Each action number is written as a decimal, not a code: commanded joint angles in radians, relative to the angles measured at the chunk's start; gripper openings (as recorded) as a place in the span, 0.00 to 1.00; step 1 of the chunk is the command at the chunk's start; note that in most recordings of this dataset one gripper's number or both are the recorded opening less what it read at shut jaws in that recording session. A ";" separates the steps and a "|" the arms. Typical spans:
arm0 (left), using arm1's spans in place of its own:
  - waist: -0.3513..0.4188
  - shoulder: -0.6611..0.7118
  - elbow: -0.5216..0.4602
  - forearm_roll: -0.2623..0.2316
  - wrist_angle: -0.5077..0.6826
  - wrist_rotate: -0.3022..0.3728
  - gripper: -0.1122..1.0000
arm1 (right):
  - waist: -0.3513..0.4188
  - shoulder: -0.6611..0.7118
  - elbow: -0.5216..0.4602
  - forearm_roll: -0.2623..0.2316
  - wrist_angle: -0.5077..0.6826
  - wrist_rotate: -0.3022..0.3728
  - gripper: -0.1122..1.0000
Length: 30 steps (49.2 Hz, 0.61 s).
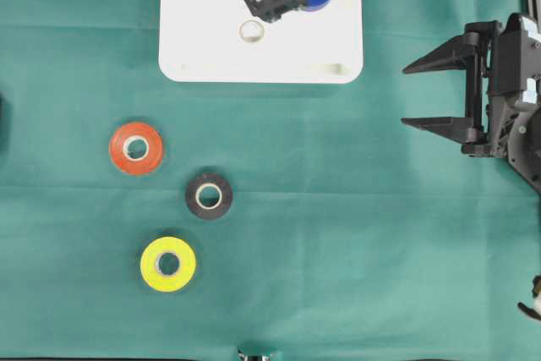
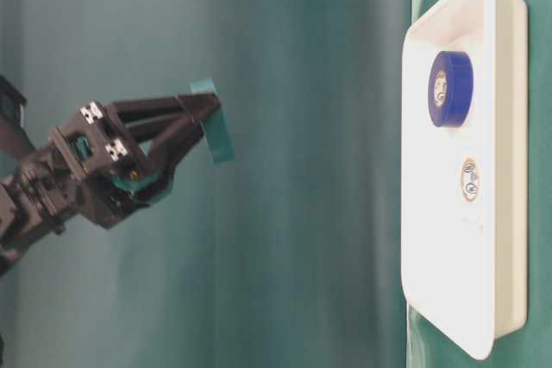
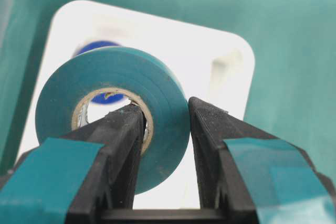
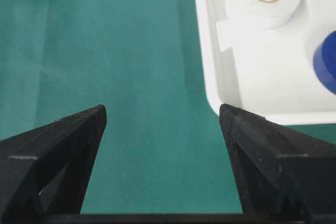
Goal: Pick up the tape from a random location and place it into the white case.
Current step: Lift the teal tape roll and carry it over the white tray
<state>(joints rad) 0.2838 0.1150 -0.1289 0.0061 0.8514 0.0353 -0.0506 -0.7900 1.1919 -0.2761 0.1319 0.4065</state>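
On the green cloth at the left lie an orange tape roll (image 1: pixel 135 148), a black one (image 1: pixel 209 195) and a yellow one (image 1: pixel 167 264). The left gripper (image 3: pixel 165 119) clamps a teal tape roll (image 3: pixel 113 111) above the shallow white plastic case (image 1: pixel 211 52), which holds a white roll (image 1: pixel 251 31) and a blue roll (image 2: pixel 450 88). At the right, the right gripper (image 1: pixel 427 95) hangs with jaws spread wide, holding nothing.

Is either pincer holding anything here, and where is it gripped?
The left pincer holds a teal tape roll by its ring wall, one finger through the core, one outside. The right pincer is open and empty.
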 commanded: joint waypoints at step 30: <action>0.052 -0.153 0.195 0.002 -0.049 0.002 0.31 | -0.014 0.003 -0.025 -0.003 -0.005 -0.002 0.84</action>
<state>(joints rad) 0.3252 0.0184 0.0506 0.0061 0.8176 0.0383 -0.0629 -0.7900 1.1919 -0.2761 0.1319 0.4065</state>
